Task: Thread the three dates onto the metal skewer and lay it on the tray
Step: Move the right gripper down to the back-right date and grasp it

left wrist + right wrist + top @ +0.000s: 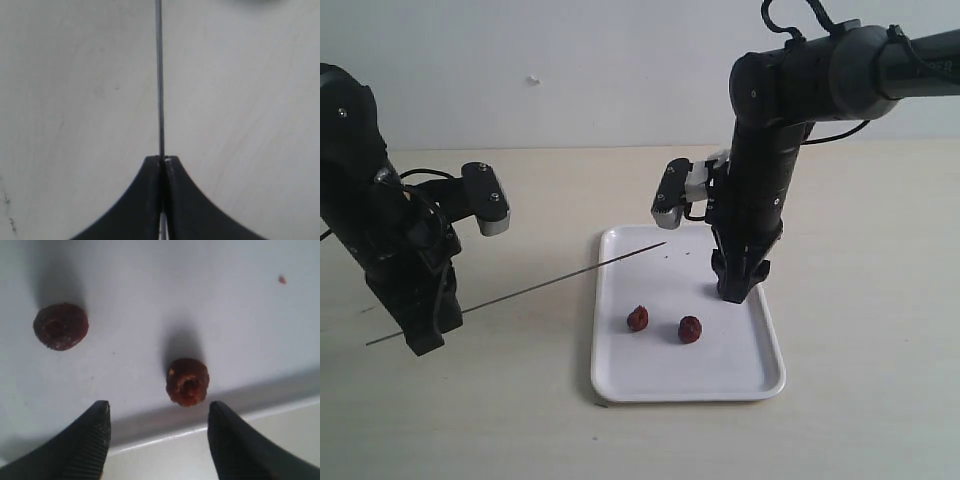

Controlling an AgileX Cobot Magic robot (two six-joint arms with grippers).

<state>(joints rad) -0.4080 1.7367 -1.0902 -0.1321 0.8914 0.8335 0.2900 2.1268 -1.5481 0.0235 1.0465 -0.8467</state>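
My left gripper (425, 335) (162, 159) is shut on the metal skewer (560, 277) (159, 75), which it holds near one end. The skewer slants up to the right, and its bare tip hangs over the middle of the white tray's far part. Two dates lie in the middle of the tray, one on the left (638, 318) and one on the right (690, 329). My right gripper (735, 290) (157, 410) points down, open and empty, over the tray near its right rim. The right wrist view shows one date (187, 381) just ahead of the fingertips and another date (61, 326) farther off. The date just ahead of the fingertips is the third one, near the tray's right rim.
The tray rests on a pale wooden table (880, 300). A few dark crumbs (670, 255) lie on the tray's far part, one crumb (282, 279) showing in the right wrist view. A white wall stands behind the table.
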